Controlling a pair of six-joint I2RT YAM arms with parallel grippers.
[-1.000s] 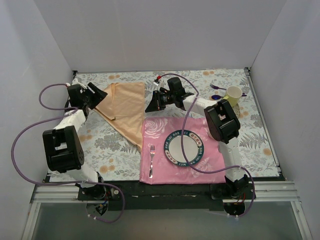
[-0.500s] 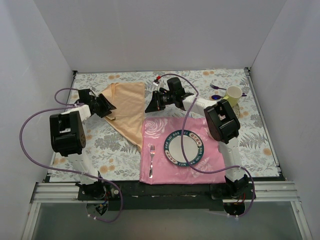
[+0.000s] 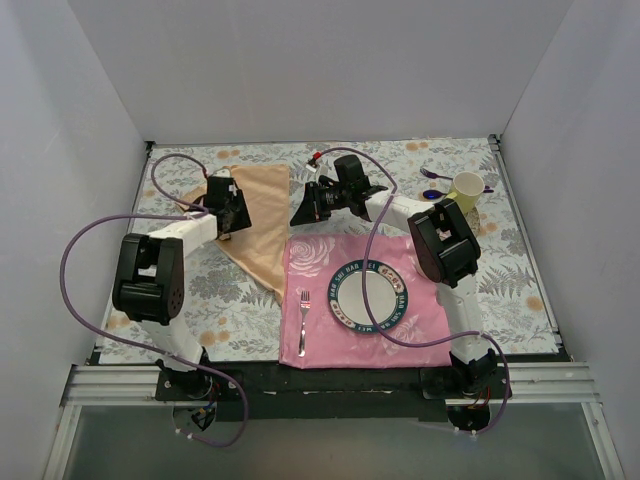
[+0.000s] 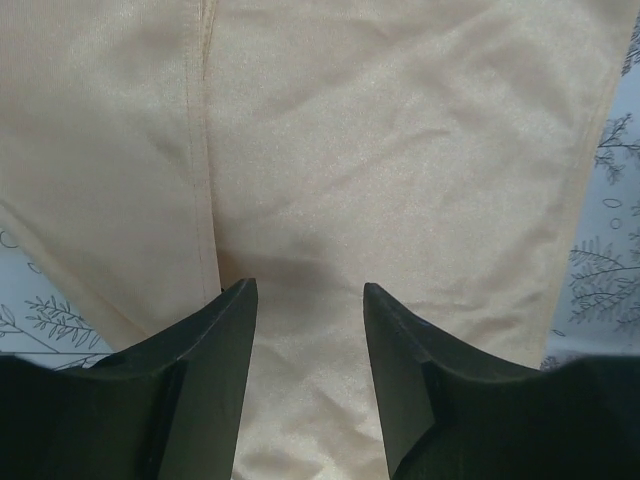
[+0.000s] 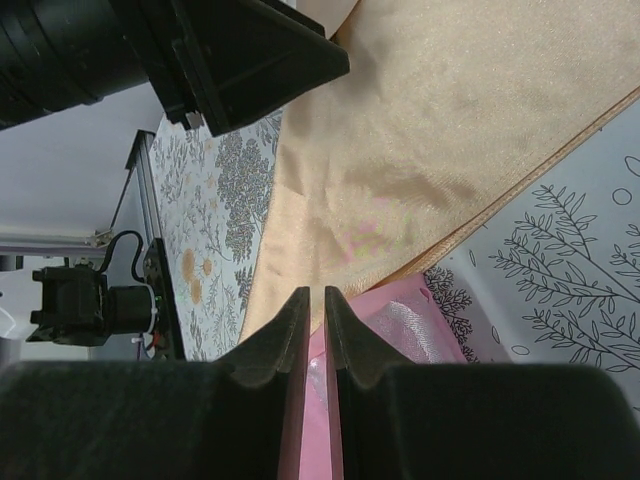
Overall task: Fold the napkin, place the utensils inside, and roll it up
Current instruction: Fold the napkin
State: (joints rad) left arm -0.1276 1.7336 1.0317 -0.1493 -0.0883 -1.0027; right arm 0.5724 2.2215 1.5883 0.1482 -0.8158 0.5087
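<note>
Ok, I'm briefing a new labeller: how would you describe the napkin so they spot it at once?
On the floral tablecloth, look far and left of the pink placemat for the napkin. It is plain, shiny peach-gold, while the placemat is pink, rose-printed and carries a plate.

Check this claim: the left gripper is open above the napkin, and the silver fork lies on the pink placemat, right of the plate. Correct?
No. The top external view shows the silver fork lying left of the plate, not right; the rest holds.
</note>
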